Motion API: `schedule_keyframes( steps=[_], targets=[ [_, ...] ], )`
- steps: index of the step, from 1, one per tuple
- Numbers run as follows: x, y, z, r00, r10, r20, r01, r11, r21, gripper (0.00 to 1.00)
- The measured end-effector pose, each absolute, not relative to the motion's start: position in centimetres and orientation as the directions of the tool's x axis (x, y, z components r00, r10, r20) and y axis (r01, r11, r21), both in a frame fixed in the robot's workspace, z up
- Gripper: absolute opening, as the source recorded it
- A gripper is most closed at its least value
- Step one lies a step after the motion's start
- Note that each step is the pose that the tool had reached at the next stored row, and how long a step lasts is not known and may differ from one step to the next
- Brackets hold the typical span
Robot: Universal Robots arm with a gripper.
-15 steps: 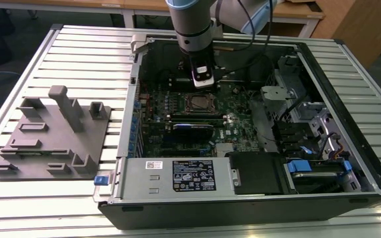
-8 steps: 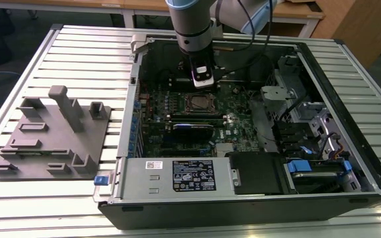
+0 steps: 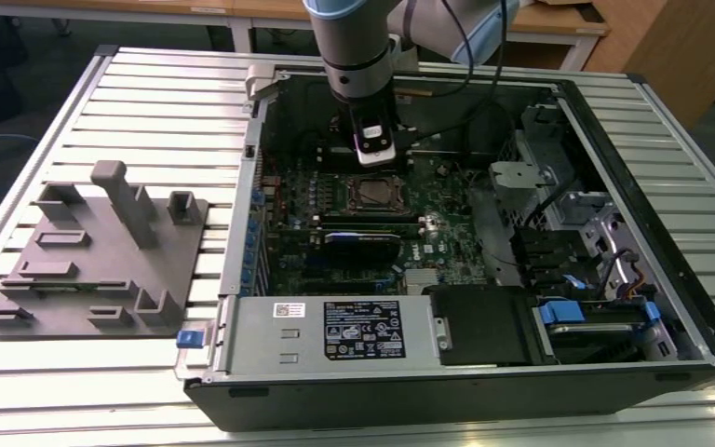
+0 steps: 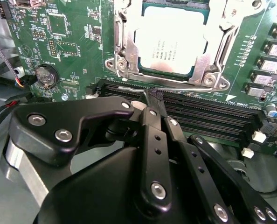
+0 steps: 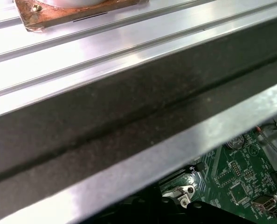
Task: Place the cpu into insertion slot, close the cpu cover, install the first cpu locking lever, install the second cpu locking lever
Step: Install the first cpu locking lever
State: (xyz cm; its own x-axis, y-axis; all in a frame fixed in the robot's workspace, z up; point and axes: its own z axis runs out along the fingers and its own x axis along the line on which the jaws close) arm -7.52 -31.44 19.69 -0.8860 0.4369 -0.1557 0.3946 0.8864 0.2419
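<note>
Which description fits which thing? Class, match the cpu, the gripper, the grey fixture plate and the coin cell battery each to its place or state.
Things:
1. cpu
2. gripper
3. grey fixture plate
4. coin cell battery

Descriptions:
A. lying on the slatted table, at the exterior view's left of the computer case
B. showing through the window of the cpu cover
C. shut at the thin cpu locking lever
D. round and silvery, on the green motherboard

Pairs: 1-B, 2-C, 3-A, 4-D

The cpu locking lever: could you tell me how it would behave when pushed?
The cpu locking lever is a thin bent wire rod, so probably springy, not floppy. Its smooth, shiny metal may slip off the end effector.
</note>
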Motion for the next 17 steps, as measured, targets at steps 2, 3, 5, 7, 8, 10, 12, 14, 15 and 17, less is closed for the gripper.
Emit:
schedule_keyframes(
  steps=[2,3,5,7,8,10,12,14,15,17],
  targets=[
    [-7.54,-31.44,19.68,-0.886,0.437,-0.156,0.395,0.886,0.242,0.11],
    [-7.54,-31.44,19.68,-0.886,0.437,-0.156,0.395,0.886,0.242,0.11],
    [-7.55,-31.44,19.68,-0.886,0.437,-0.156,0.395,0.886,0.242,0.11],
    [-7.69,-31.44,19.65,-0.886,0.437,-0.156,0.395,0.886,0.242,0.11],
    [-7.70,-31.50,19.65,-0.886,0.437,-0.156,0.395,0.886,0.242,0.11],
    [-7.70,-31.51,19.64,-0.886,0.437,-0.156,0.395,0.886,0.242,0.11],
    [-7.70,-31.55,19.64,-0.886,0.437,-0.156,0.395,0.886,0.242,0.11],
    [-7.70,-31.55,19.64,-0.886,0.437,-0.156,0.395,0.886,0.242,0.11],
    [-7.70,-31.55,19.64,-0.886,0.437,-0.156,0.395,0.886,0.242,0.11],
    [-7.70,-31.56,19.65,-0.886,0.437,-0.156,0.395,0.886,0.242,0.11]
  ],
)
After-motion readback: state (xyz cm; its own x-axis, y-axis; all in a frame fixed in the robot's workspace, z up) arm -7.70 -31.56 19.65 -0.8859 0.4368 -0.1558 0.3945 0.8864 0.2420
